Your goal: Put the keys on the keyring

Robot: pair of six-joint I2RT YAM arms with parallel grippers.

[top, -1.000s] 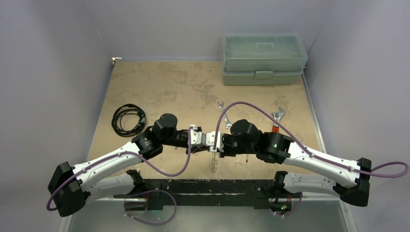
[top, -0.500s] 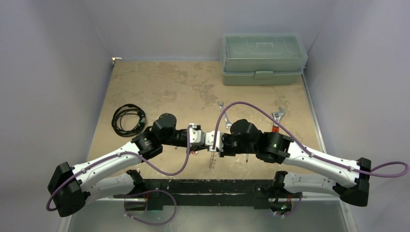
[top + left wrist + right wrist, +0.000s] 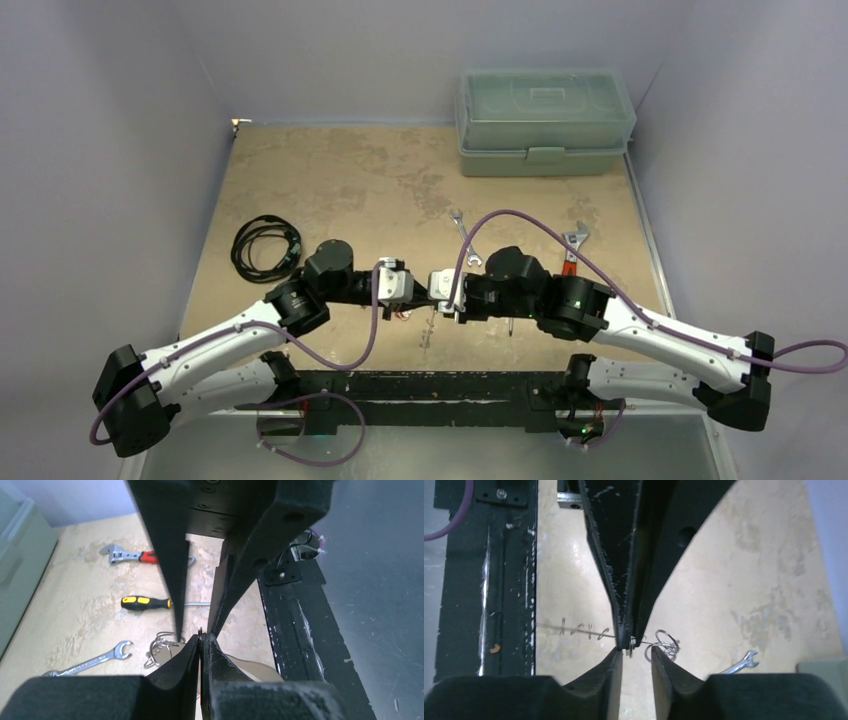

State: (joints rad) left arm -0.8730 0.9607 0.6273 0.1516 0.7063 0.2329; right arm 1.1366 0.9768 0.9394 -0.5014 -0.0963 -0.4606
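- The left gripper (image 3: 201,642) has closed from a narrow gap. Its tips now pinch the thin wire of the keyring (image 3: 549,626), on the arm-base side of the spanner (image 3: 463,233).
- The right gripper (image 3: 635,652) was pressed together and now stands parted, gripping nothing. Only the left tips and the pinched wire sit in its gap.
- The left gripper has risen a little, and the two heads that nearly touched are now slightly apart.
- The keyring hangs edge-on, with small wire rings strung along it. Its dangling end has swung left, farther from the spanner.
- The spanner has not moved.
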